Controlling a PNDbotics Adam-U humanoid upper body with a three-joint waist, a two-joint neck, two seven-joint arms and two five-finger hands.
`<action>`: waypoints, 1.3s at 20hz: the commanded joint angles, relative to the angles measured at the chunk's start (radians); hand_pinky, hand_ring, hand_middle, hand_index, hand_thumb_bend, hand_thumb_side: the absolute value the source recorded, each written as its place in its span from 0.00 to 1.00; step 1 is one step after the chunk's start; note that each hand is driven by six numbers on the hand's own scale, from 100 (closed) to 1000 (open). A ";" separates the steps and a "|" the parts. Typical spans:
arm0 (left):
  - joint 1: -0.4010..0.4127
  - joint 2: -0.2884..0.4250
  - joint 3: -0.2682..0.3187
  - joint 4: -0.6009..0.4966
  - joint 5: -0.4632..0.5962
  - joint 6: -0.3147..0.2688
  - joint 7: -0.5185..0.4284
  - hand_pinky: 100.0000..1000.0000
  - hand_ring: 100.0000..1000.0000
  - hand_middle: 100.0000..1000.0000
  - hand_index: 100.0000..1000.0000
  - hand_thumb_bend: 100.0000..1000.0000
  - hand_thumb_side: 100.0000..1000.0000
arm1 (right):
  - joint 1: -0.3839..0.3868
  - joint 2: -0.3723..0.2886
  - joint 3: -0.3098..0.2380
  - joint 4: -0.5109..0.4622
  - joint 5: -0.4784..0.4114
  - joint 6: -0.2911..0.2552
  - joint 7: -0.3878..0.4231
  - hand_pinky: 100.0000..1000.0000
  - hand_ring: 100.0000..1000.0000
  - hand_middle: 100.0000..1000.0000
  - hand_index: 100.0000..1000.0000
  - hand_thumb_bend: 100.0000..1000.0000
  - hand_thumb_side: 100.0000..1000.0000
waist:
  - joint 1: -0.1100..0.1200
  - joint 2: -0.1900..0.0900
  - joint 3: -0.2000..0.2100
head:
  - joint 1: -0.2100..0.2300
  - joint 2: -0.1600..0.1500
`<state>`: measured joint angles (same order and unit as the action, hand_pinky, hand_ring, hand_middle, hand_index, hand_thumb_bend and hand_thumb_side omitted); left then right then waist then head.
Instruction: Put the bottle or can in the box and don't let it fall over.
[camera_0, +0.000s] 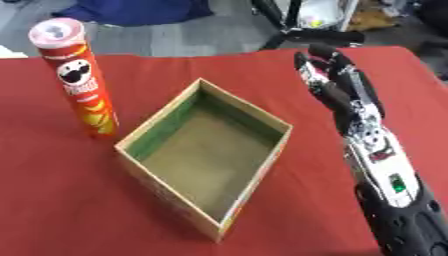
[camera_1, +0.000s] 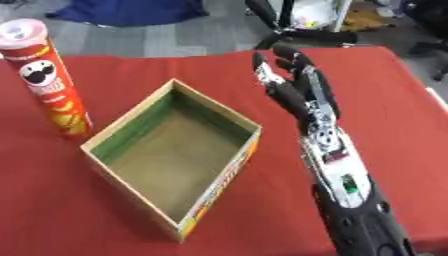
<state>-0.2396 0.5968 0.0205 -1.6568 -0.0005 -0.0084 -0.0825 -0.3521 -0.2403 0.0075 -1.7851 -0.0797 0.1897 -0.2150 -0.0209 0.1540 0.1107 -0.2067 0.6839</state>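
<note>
The right hand (camera_1: 302, 97) reaches in over the red-covered desk (camera_0: 52, 200), its fingers (camera_1: 308, 82) stretched out nearly straight and holding nothing. No left hand shows in either view.

The task's thing — a tall red crisp can (camera_0: 80, 80) with a pale lid — stands upright well to the left of the fingers, on the far side of the open cardboard box (camera_0: 254, 117), which lies between them. The can's base sits just beside the box's left corner; whether they touch cannot be told. The box is empty, its green-lined wall facing the fingers.

By its look the can is a light paperboard tube: stiff along its length, likely to dent if squeezed hard, and smooth enough to slip. Being tall and narrow it should topple easily — a nudge near the lid would probably tip it. The safest hold is likely around the middle of the tube or a little above, fingers on one side and thumb opposite, so it hangs plumb when lifted. Taken too low it would be top-heavy in the hand; taken at the lid it could swing. It should be set down flat on the box floor, away from the walls.
</note>
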 joint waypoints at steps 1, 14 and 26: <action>-0.035 0.047 -0.016 0.011 -0.004 0.010 -0.012 0.88 0.95 0.89 0.91 0.32 0.63 | -0.011 -0.006 0.001 -0.010 -0.001 -0.001 0.006 0.78 0.92 0.84 0.81 0.23 0.34 | 0.003 -0.017 -0.002 | 0.003 -0.008; -0.180 0.061 -0.068 0.152 -0.005 0.026 -0.058 0.89 0.96 0.89 0.91 0.33 0.63 | -0.014 -0.005 0.007 -0.009 -0.001 0.000 0.015 0.78 0.92 0.84 0.81 0.23 0.35 | -0.001 -0.003 -0.011 | 0.017 -0.011; -0.326 0.050 -0.094 0.285 -0.029 0.013 -0.088 0.89 0.96 0.89 0.91 0.33 0.64 | -0.029 -0.003 0.013 -0.013 -0.002 0.002 0.021 0.78 0.92 0.84 0.81 0.22 0.35 | -0.010 0.023 -0.020 | 0.028 -0.029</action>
<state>-0.5459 0.6236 -0.0769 -1.3707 -0.0237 0.0072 -0.1655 -0.3652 -0.2335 0.0199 -1.7848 -0.0797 0.1917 -0.1958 -0.0338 0.1875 0.0912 -0.1814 0.6710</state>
